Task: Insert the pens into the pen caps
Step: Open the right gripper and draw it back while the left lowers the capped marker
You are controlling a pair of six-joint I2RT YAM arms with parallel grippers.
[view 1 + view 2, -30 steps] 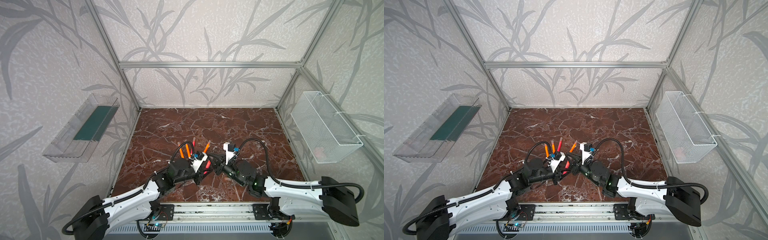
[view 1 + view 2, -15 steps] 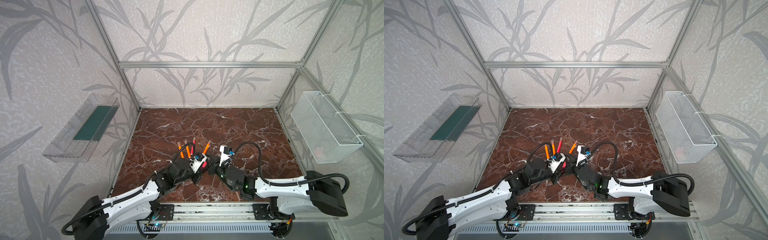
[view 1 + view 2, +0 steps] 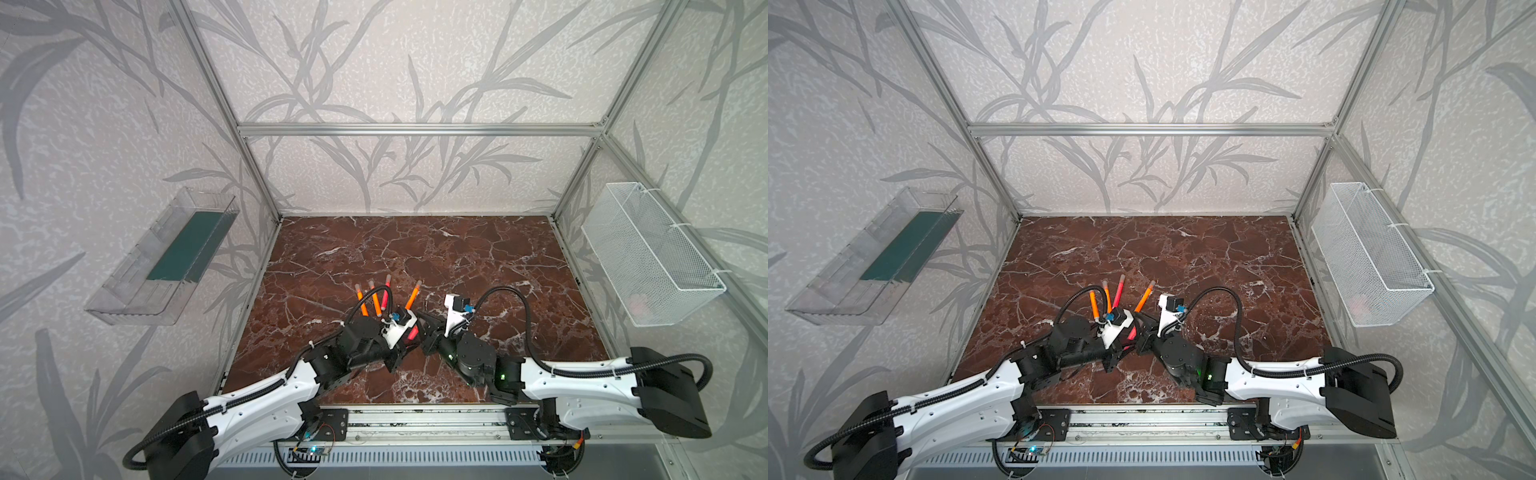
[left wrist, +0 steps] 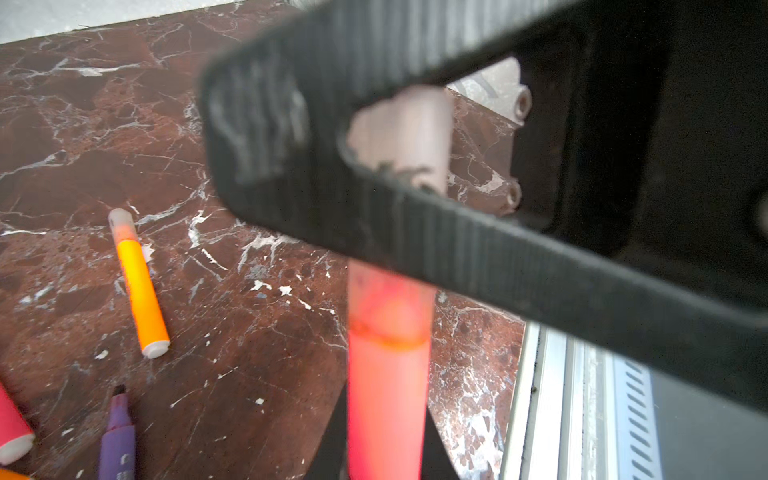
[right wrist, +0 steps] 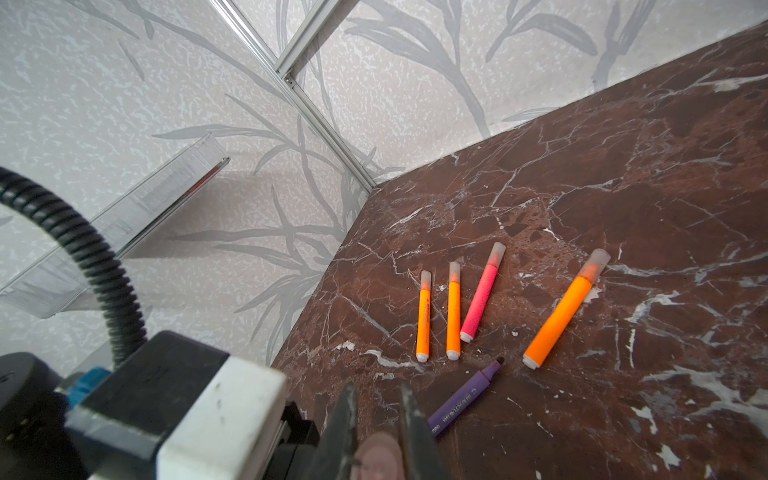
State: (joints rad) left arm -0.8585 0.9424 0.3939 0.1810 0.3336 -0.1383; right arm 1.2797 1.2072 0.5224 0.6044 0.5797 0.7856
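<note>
The left hand (image 4: pixel 386 432) grips a red-pink pen (image 4: pixel 386 374). The right hand (image 5: pixel 379 419) pinches the pen cap (image 5: pixel 378 457) seated over its tip, above the bench (image 5: pixel 623 166). On the bench lie three capped orange pens (image 5: pixel 557 316), a capped pink one (image 5: pixel 480 301) and an uncapped purple pen (image 5: pixel 465 399).

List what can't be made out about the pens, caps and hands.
Seating depth: in the left wrist view, blurred fingers of the right hand cross the cap on the red-pink pen held by the left hand.
Both grips: under the wrist cameras in both top views.
Purple pen: covered there too; cut by the picture edge in the left wrist view.
Pinkish item in the wire basket: too small to identify in both top views.
</note>
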